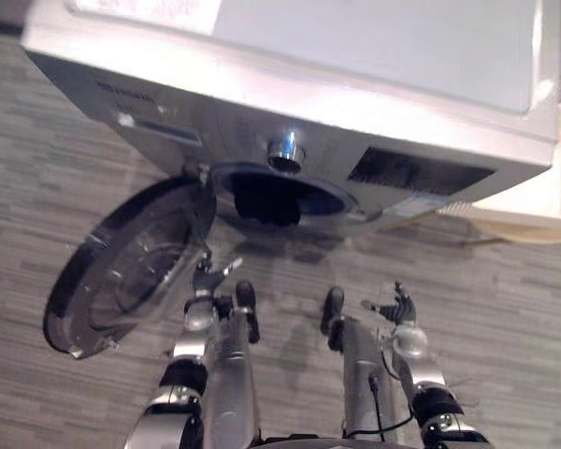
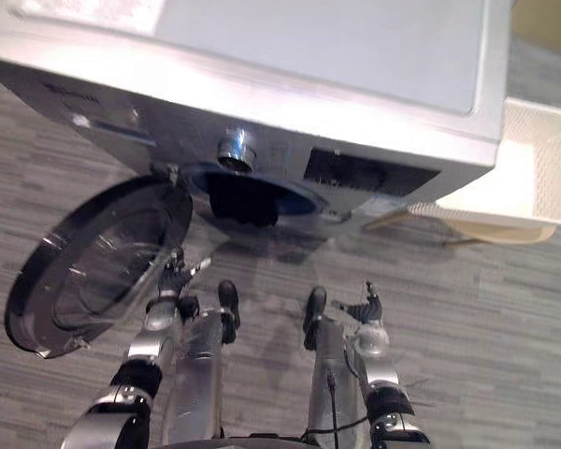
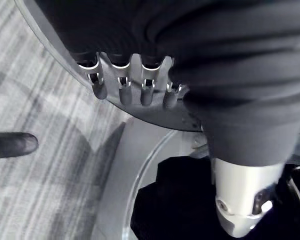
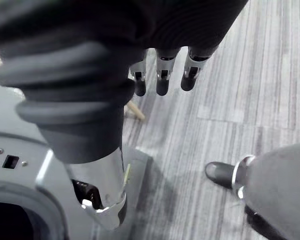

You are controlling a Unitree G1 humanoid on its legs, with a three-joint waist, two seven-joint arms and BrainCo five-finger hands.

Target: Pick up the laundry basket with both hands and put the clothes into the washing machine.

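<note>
In the round mouth of the washing machine [image 1: 355, 56] sits a dark bundle, most likely the clothes [image 1: 262, 201], though the view is too dim to make out single garments. Above the mouth sits a shiny knob [image 1: 285, 150]. The glass door [image 1: 122, 267] is swung wide open to the robot's left. The cream laundry basket [image 2: 542, 178] stands on the floor [image 1: 505, 309] just beside the machine's right side, well apart from the 2 hands. The left hand [image 1: 208, 279] hangs low in front of the open door with its fingers [image 3: 130, 90] loosely straight and holding nothing. The right hand [image 1: 399, 307] hangs before the machine's front, on the right, fingers [image 4: 162, 75] likewise relaxed and empty.
</note>
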